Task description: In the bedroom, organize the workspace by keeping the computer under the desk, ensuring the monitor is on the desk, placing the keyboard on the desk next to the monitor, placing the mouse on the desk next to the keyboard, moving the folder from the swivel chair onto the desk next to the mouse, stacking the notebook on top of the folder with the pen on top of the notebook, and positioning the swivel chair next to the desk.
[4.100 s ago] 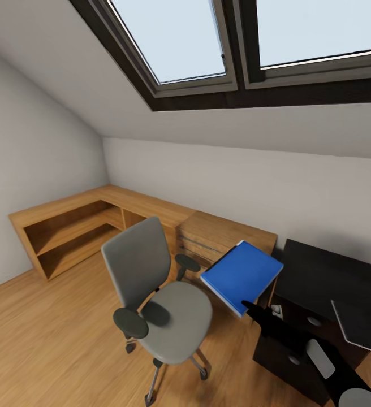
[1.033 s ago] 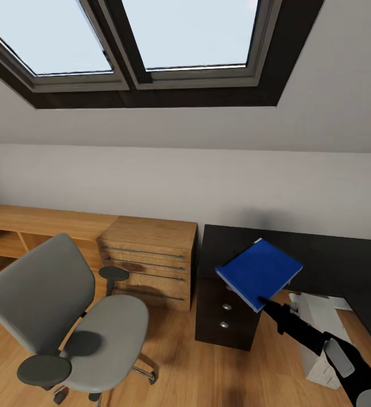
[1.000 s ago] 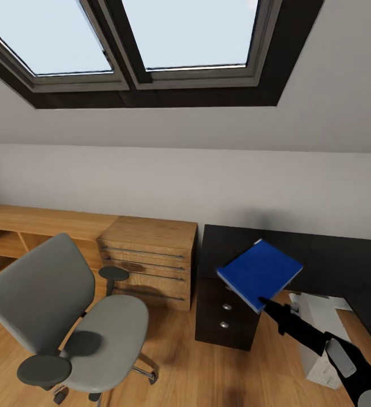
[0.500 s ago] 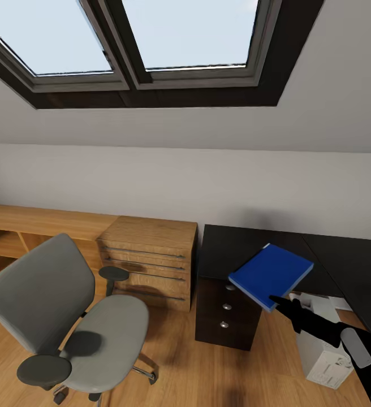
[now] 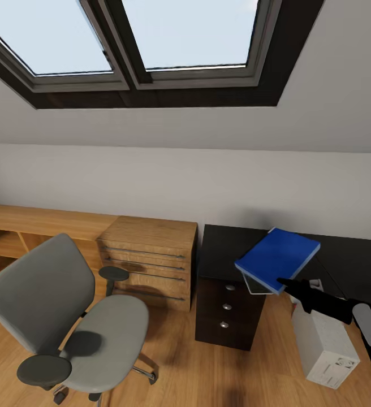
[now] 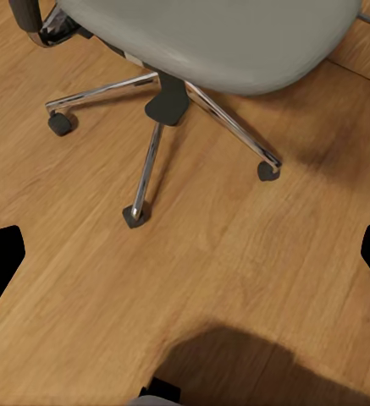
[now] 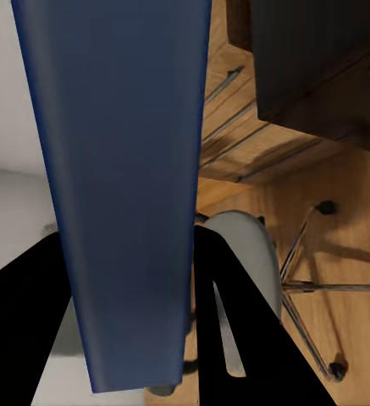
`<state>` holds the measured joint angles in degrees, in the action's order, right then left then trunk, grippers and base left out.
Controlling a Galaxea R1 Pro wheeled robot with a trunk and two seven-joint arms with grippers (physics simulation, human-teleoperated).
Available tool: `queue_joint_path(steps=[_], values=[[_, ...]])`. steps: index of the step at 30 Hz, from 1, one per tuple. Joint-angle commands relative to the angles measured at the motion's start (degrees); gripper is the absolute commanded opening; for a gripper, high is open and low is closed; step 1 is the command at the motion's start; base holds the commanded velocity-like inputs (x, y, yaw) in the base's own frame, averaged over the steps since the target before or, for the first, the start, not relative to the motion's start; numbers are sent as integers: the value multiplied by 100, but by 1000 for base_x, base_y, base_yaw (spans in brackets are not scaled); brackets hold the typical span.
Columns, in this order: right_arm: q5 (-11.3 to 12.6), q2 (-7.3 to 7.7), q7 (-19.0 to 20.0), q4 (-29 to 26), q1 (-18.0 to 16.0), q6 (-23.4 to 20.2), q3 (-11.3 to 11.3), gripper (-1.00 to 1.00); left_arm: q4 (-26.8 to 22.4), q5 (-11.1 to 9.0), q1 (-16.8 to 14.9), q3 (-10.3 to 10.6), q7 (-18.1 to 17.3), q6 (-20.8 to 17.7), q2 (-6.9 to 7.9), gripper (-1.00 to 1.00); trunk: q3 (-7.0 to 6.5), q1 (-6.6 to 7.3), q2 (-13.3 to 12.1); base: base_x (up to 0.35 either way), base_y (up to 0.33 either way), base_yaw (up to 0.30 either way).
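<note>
The blue folder (image 5: 277,259) is pinched by its near edge in the right gripper (image 5: 287,282) and held tilted right of centre, above the black desk (image 5: 222,249), while the left gripper's fingers (image 6: 0,258) are spread over the wooden floor (image 6: 235,271).

From my head camera the right gripper (image 5: 284,281) is mostly in plain view right of the near corner of the folder (image 5: 277,258), but I can't see how its jaws stand. The folder also covers part of the desk (image 5: 225,249) top behind it, and the desk runs out past the picture's edge beyond the folder. Below the folder, the computer (image 5: 324,346) has its top hidden by my right arm.
</note>
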<state>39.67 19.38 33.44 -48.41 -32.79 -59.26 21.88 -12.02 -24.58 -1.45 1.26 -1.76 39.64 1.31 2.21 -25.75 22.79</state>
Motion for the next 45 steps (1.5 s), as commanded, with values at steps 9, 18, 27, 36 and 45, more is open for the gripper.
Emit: queue_joint_path(steps=[9,18,27,36,45], values=[[-54,-7,10,257,-17,190,42,-100,3,-38,-4,6,-25,16,1,100,13,-4,13,0,0,-6],[-56,-18,5,493,-17,220,51,-100,3,-38,-4,5,-26,18,1,100,13,-4,13,0,0,-212],[-56,-21,13,658,-17,310,52,-100,4,-38,-4,6,-26,11,-3,100,13,-4,13,0,0,-271],[-63,-36,12,697,-17,439,42,-100,6,-34,-4,6,-26,9,-7,100,13,-4,13,0,0,-275],[-79,-98,7,705,-17,596,38,-100,6,-29,-4,6,-26,9,-8,100,13,-4,13,0,0,-275]])
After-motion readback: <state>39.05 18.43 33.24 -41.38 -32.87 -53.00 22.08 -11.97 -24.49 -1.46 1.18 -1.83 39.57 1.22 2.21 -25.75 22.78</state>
